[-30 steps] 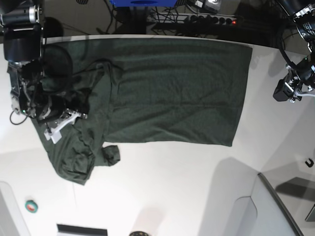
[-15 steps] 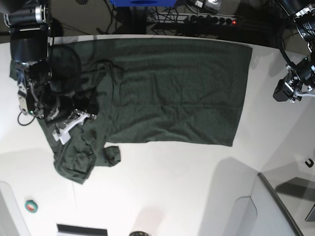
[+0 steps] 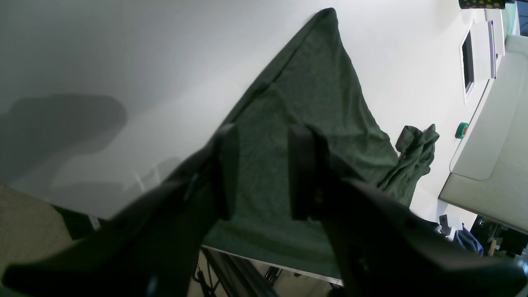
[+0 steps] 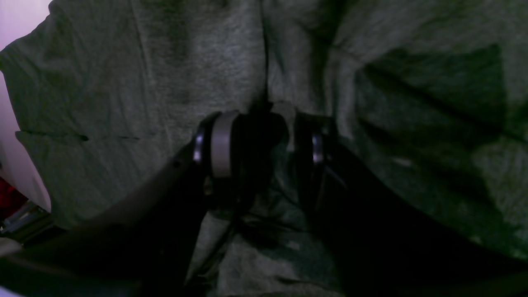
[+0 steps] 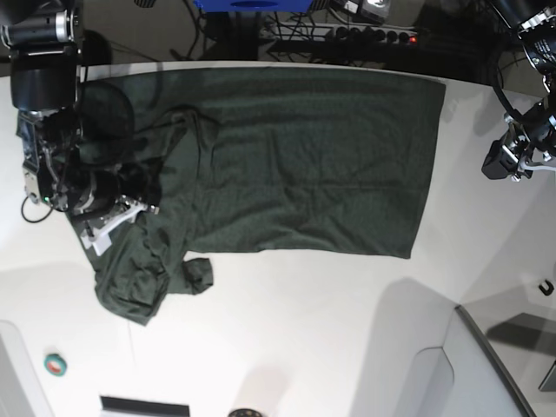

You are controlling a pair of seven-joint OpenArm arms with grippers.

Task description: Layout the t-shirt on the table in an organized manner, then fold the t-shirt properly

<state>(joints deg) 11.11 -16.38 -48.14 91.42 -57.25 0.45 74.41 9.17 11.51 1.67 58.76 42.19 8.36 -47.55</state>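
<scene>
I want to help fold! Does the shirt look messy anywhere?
Yes. Most of the t-shirt lies flat on the table, but its end by the right gripper is bunched into wrinkles, and one sleeve is crumpled into a lump.

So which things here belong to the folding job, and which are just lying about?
Job:
- dark green t-shirt
- white table
- right gripper, jaws on bunched shirt fabric
- left gripper, off the shirt's hem end

Lying about:
- green-and-red round object
- grey angled panel
- power strip
</scene>
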